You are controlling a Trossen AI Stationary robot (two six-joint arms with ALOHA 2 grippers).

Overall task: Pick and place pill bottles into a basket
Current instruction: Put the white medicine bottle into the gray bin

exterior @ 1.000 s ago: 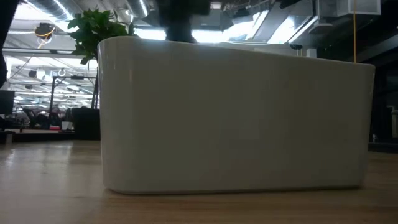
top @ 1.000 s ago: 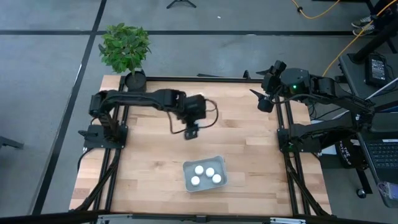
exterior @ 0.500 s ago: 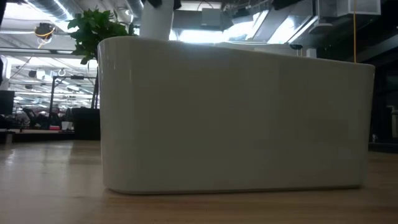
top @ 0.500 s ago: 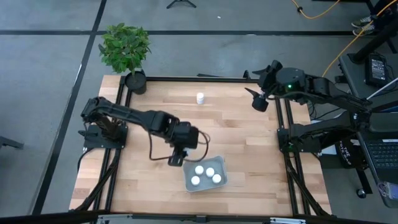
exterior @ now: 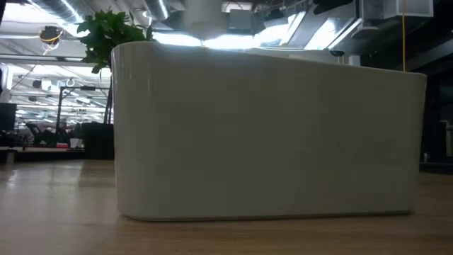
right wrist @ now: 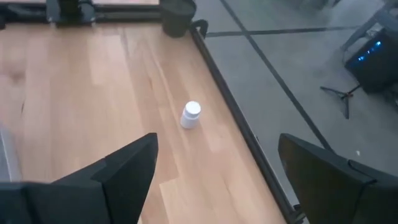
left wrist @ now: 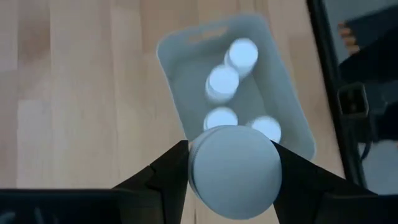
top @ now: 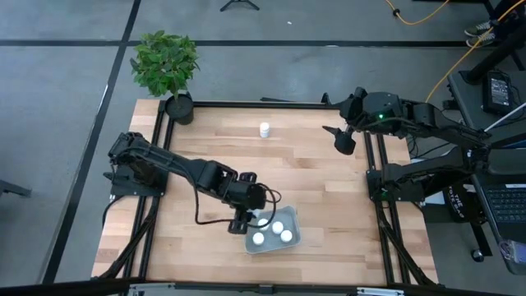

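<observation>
The pale grey-blue basket (top: 272, 233) stands near the table's front edge and holds several white pill bottles (left wrist: 222, 81). Its wall fills the low view (exterior: 269, 134). My left gripper (top: 245, 220) hangs over the basket's left rim, shut on one more white bottle (left wrist: 235, 171). Another bottle (top: 265, 129) stands upright on its base near the table's far edge, and it also shows in the right wrist view (right wrist: 190, 115). My right gripper (top: 341, 136) is open and empty above the table's far right part. My left gripper pinches the bottle's round side wall (left wrist: 198, 168) between its two fingers, one on each side. The fingers point down from above. The bottle's round end faces the wrist camera. The bottle is lifted clear, above the basket's left rim (left wrist: 171, 93).
A black pot with a green plant (top: 167, 66) stands at the table's far left corner. Black frame rails (top: 374, 164) run along the table's edges. Bare wood lies between the basket and the far bottle.
My left gripper has gone from the table's middle toward the near edge, to the basket's left rim, carrying its bottle. As the arm left, the bottle near the far edge came into view.
</observation>
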